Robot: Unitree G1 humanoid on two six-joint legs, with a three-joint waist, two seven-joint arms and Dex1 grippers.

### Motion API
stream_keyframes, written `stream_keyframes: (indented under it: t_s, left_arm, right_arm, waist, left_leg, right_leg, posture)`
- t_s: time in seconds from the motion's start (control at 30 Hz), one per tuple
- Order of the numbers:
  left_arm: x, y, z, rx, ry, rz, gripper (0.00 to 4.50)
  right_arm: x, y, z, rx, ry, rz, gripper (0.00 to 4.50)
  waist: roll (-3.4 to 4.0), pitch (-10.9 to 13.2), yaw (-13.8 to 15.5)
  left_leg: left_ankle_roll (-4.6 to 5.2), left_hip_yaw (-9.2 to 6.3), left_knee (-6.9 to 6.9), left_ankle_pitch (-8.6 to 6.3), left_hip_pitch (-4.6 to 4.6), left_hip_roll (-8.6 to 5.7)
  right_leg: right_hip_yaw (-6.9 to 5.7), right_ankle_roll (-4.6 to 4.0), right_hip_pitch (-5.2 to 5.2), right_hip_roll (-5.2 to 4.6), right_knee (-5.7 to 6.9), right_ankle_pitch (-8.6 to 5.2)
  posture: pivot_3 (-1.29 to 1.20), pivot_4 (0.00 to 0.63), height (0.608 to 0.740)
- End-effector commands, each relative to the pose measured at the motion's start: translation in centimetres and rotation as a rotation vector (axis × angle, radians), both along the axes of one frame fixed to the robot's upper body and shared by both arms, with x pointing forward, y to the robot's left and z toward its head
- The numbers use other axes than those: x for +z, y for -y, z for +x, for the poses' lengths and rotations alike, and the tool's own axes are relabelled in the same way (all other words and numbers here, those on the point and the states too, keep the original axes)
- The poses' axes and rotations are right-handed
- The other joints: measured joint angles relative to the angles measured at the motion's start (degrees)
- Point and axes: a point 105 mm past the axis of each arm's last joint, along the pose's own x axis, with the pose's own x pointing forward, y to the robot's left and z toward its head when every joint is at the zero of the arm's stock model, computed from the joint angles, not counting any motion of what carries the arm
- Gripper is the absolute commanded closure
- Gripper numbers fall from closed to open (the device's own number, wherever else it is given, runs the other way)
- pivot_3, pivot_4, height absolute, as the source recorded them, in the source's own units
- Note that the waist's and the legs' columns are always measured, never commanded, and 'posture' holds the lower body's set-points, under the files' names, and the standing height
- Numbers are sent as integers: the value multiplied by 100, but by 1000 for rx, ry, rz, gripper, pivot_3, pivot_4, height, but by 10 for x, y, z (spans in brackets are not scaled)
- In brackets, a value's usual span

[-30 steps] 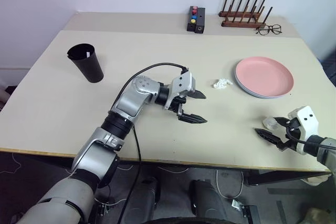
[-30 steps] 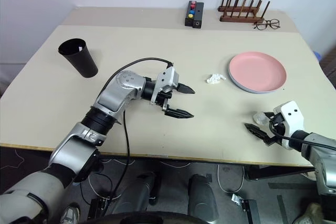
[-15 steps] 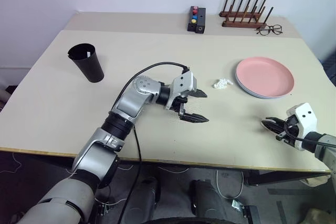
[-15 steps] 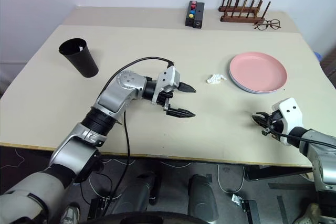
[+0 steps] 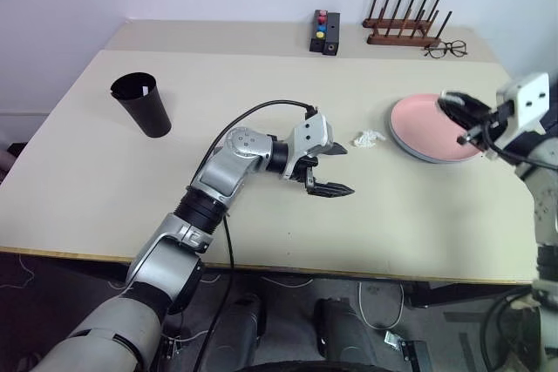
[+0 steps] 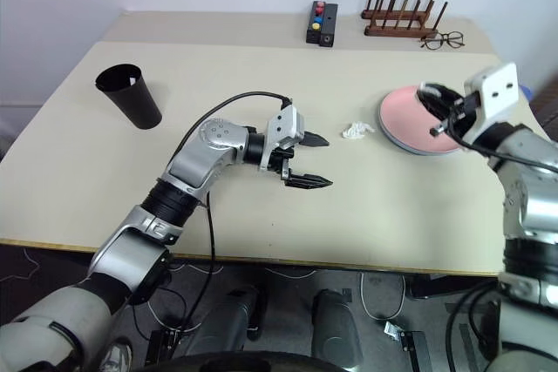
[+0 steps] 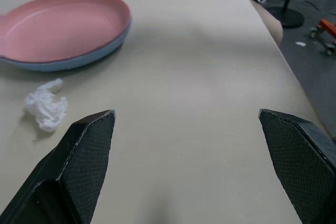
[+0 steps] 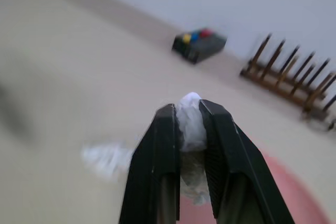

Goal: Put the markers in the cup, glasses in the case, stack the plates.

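Right claw: your right claw point(image 8: 189, 129) is clamped on a small white crumpled wad point(image 8: 190, 114), which pokes out past the tips of the two black fingers point(image 8: 157, 161). The right wrist view makes this plain; from the head views you see the claw raised over the right side of the plates, with its catch too small to make out.
Left claw: your left claw point(image 5: 334, 171) stands wide apart and holds nothing, poised over bare surface point(image 5: 261, 67) near the middle. The left wrist view shows both its fingers point(image 7: 86, 153) with open surface between them.
Plates: the pink plate point(image 5: 432, 124) sits stacked on the light blue plate point(image 7: 79, 59), toward the right edge of the surface. The left wrist view shows the blue rim under the pink one more clearly than the head views do.
Loose wad: a second white crumpled scrap point(image 5: 369, 138) lies on the surface just beside the plates, on their inner side.
Cup: the black cup point(image 5: 143, 104) stands upright near the left edge, well apart from both claws.
Far edge: a black box with coloured buttons point(image 5: 326, 31), a wooden peg rack point(image 5: 408, 23) and thin-rimmed spectacles point(image 5: 446, 49) line the far edge; the right wrist view catches the box and rack beyond the held wad.
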Motion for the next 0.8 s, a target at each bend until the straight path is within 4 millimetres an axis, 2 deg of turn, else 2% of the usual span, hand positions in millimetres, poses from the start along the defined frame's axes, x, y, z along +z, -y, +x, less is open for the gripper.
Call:
stream_keyframes:
  t_s: [0.03,0.13,0.3,0.43,0.53,0.6,0.73,0.8]
  left_arm:
    - [16,0,5,55,61,-47,0]
    - [25,0,5,97,68,-88,0]
    - [26,-3,4,136,64,-94,0]
    - [26,-10,3,163,66,-86,0]
    - [26,-14,4,181,65,-78,0]
    - [27,-16,6,195,51,-88,0]
    - [29,-19,9,216,53,-88,0]
    - [27,-20,11,225,50,-85,0]
  right_arm:
    - [2,2,21,-41,48,-46,3867]
    - [-12,5,42,-97,38,-70,3867]
    - [-28,10,58,-160,4,-97,3867]
    - [-37,15,63,-195,-31,-115,3867]
    - [-40,16,64,-193,-54,-115,3053]
    - [-41,15,64,-185,-60,-118,2210]
    - [-37,15,65,-186,-51,-109,119]
    - [-34,13,65,-181,-34,-96,119]
  waist:
    - [0,0,3]
    - [1,0,-2]
    - [3,0,-39]
    - [3,0,-129]
    - [3,0,-168]
    - [4,0,-166]
    - [4,0,-162]
    - [4,0,-159]
  left_leg:
    - [0,1,0,0,0,0]
    - [-1,1,-5,1,-1,-2]
    - [-3,0,-11,2,1,-3]
    - [-5,-2,-13,4,1,-3]
    - [-5,-2,-15,4,4,-2]
    - [-6,-2,-18,4,7,-1]
    - [-6,-1,-18,5,7,-1]
    - [-6,-1,-18,5,7,-1]
  right_leg:
    - [0,0,-2,0,1,1]
    - [1,0,-4,0,0,2]
    - [2,1,-5,2,1,2]
    - [2,1,-5,3,3,3]
    - [3,1,-5,5,5,3]
    - [4,0,-5,6,8,2]
    - [6,0,-6,6,8,2]
    - [6,0,-5,6,8,2]
  posture:
    - [0,150,740]
    - [0,150,740]
    - [0,150,740]
    - [0,150,740]
    - [0,150,740]
    - [0,150,740]
    - [0,150,740]
    - [0,150,740]
